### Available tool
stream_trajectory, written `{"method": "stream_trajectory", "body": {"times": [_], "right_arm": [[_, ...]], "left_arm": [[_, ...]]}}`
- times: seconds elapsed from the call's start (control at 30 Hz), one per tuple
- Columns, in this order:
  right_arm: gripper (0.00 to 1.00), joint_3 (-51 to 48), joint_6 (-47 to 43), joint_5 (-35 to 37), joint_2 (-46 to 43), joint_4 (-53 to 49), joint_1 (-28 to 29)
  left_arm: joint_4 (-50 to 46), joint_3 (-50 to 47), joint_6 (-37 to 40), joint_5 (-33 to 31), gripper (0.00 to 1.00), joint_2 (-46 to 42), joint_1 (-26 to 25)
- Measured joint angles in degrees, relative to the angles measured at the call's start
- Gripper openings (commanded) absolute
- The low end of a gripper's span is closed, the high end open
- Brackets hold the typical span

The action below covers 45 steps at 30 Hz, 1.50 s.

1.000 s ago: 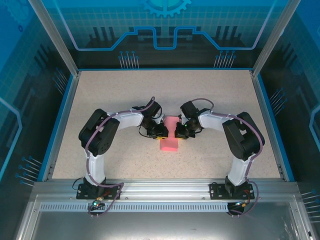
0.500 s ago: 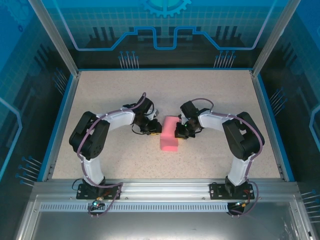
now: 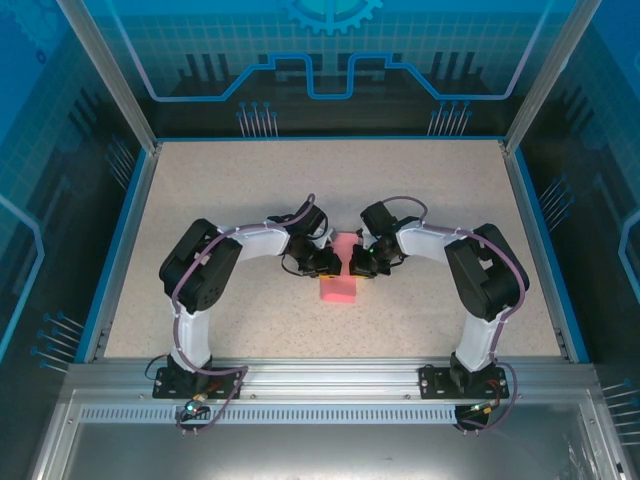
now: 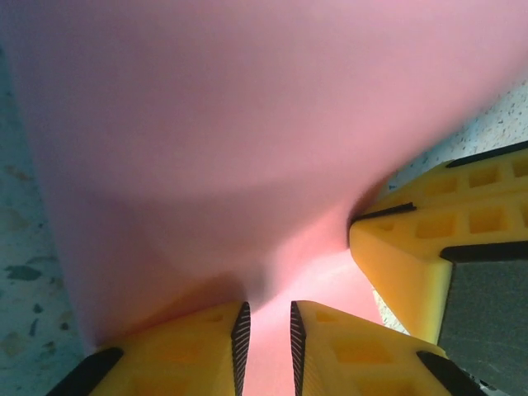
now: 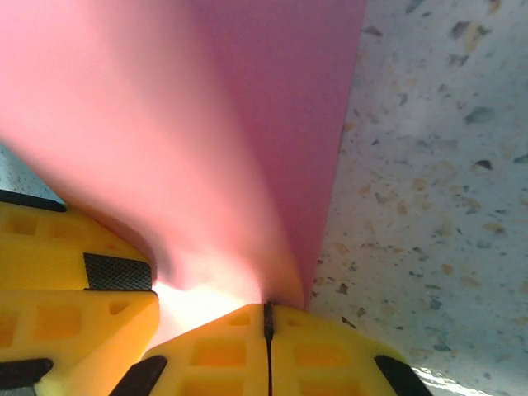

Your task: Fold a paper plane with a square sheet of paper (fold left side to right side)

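free: table (image 3: 420,190) far half | blocked: left arm (image 3: 250,240), right arm (image 3: 430,243), paper (image 3: 339,290)

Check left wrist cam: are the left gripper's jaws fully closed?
No, the left gripper has a gap between its fingertips, pink paper visible through it.

A pink sheet of paper (image 4: 247,124) is seen bulging over a speckled table (image 4: 21,272). The left gripper (image 4: 266,312) is held narrowly apart below it; the right gripper (image 4: 363,231) is pressed against its edge.

matt paper sheet (image 4: 247,124), speckled table (image 5: 429,165), yellow plastic left end effector (image 4: 268,318)
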Motion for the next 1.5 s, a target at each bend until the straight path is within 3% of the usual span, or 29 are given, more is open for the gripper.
{"method": "stream_trajectory", "body": {"times": [0.4,0.93,1.5], "right_arm": [[0.07,0.76,-2.12,-2.1,-4.7,3.19,-1.27],[0.06,9.73,-2.56,-1.6,8.11,3.04,-1.36],[0.05,13.09,-2.34,-2.36,10.16,-0.87,-1.36]], "left_arm": [[0.26,-0.22,-0.04,-0.2,0.24,0.0,0.0],[0.55,-0.61,0.04,-0.28,0.25,-0.22,-0.07],[3.3,-10.99,2.19,-1.33,0.25,-8.0,-1.9]]}}
